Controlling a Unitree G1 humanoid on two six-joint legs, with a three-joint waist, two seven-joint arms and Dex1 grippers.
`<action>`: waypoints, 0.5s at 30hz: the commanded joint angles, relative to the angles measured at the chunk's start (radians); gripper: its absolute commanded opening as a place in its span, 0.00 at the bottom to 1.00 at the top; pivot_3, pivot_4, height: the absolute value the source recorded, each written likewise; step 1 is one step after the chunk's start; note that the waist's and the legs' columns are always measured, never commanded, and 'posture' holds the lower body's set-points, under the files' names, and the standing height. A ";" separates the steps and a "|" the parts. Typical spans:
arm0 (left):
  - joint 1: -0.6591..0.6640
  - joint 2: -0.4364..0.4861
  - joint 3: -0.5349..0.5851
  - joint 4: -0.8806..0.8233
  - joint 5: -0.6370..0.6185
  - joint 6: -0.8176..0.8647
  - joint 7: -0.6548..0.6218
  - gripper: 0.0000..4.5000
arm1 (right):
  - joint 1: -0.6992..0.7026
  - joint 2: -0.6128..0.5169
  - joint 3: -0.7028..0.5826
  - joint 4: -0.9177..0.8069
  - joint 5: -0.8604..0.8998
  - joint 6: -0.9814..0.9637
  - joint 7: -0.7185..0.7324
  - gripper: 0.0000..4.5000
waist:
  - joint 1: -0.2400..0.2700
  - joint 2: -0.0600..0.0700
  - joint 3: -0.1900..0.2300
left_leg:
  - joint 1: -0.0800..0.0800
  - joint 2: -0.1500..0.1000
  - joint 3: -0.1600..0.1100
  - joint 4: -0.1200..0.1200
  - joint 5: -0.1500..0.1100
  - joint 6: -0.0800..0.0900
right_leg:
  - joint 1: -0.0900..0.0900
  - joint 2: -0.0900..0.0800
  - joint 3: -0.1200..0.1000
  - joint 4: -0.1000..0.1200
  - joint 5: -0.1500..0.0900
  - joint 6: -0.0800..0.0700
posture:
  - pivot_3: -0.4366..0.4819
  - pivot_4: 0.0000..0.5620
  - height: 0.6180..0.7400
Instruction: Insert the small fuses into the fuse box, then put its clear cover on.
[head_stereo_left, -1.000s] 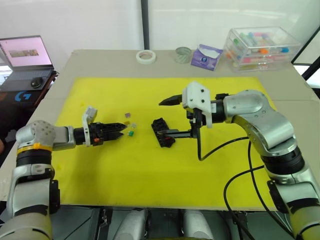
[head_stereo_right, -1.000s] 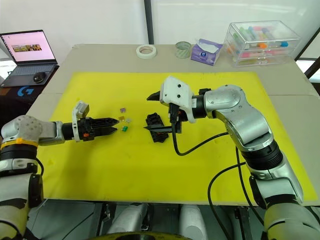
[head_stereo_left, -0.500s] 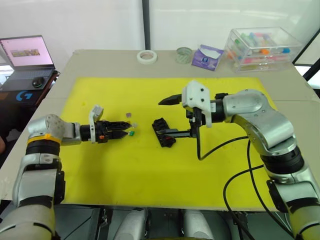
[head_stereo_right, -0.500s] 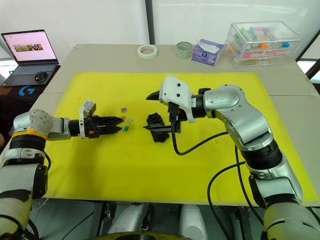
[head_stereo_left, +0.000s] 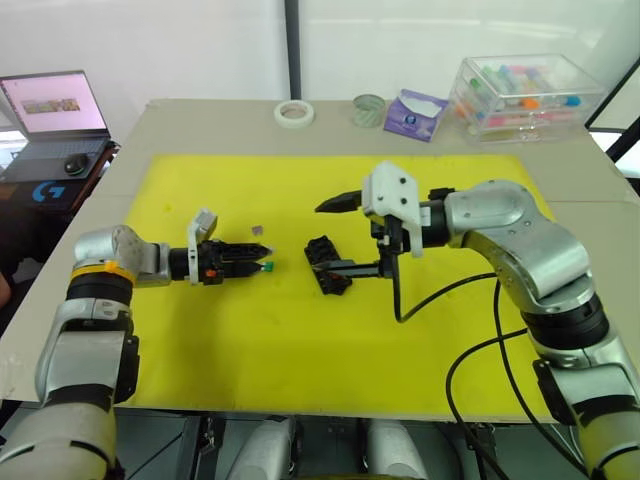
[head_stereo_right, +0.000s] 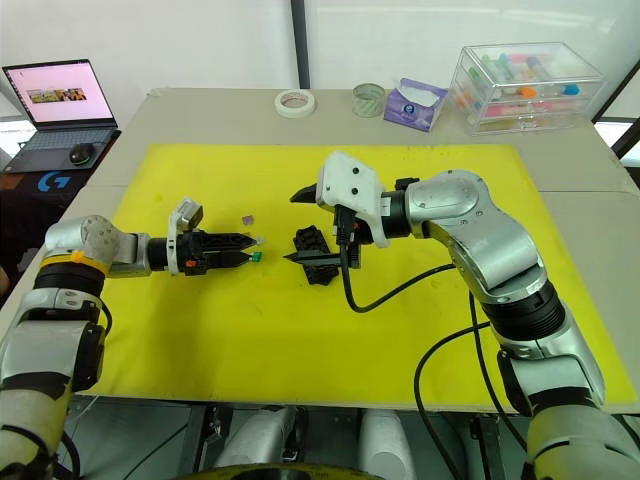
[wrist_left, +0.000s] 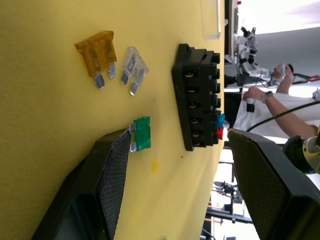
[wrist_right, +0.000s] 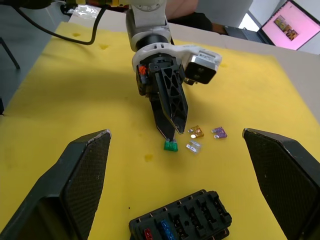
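Observation:
The black fuse box (head_stereo_left: 327, 277) lies mid-mat, and a red and a blue fuse (wrist_right: 156, 231) sit in its slots. My right gripper (head_stereo_left: 320, 237) is open wide, with its lower finger in the air well above the box. My left gripper (head_stereo_left: 262, 266) is open and low on the mat, and one fingertip touches the green fuse (wrist_left: 141, 133). Orange (wrist_left: 98, 50) and clear (wrist_left: 134, 67) fuses lie just beyond the green one. A purple fuse (wrist_right: 219, 132) lies farther back. A faint transparent rectangle (wrist_left: 210, 20), seemingly the clear cover, rests on the mat past the box.
The yellow mat (head_stereo_left: 300, 380) covers the table. Along the back edge stand a tape roll (head_stereo_left: 292, 112), a clear roll (head_stereo_left: 367, 108), a tissue pack (head_stereo_left: 412, 113) and a large clear box of coloured tubes (head_stereo_left: 520, 95). A laptop (head_stereo_left: 45, 115) is at the far left. A person (wrist_left: 265, 100) is in the background.
My left gripper has slid to the right along the mat until its tip reached the green fuse. The right arm and the fuse box have stayed put.

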 joint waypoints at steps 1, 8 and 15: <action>0.029 -0.013 -0.031 -0.039 0.010 0.006 -0.012 0.72 | -0.020 0.002 -0.027 -0.037 0.014 -0.001 -0.007 1.00 | 0.000 0.000 0.000 | 0.000 0.000 0.000 0.000 0.000 0.000 | 0.000 0.000 0.000 0.000 0.000 0.000 | 0.48 0.27 1.00; 0.058 -0.027 -0.009 -0.087 -0.001 0.018 -0.003 0.72 | -0.019 0.001 -0.024 -0.039 0.014 0.000 -0.008 1.00 | 0.000 0.000 0.000 | 0.000 0.000 0.000 0.000 0.000 0.000 | 0.000 0.000 0.000 0.000 0.000 0.000 | 0.48 0.27 1.00; 0.091 -0.066 0.071 -0.081 0.005 -0.009 0.066 0.72 | -0.021 0.006 -0.021 -0.041 0.013 0.000 -0.012 1.00 | 0.002 0.000 0.000 | 0.000 0.000 0.000 0.000 0.000 0.000 | 0.000 0.000 0.000 0.000 0.000 0.000 | 0.48 0.27 1.00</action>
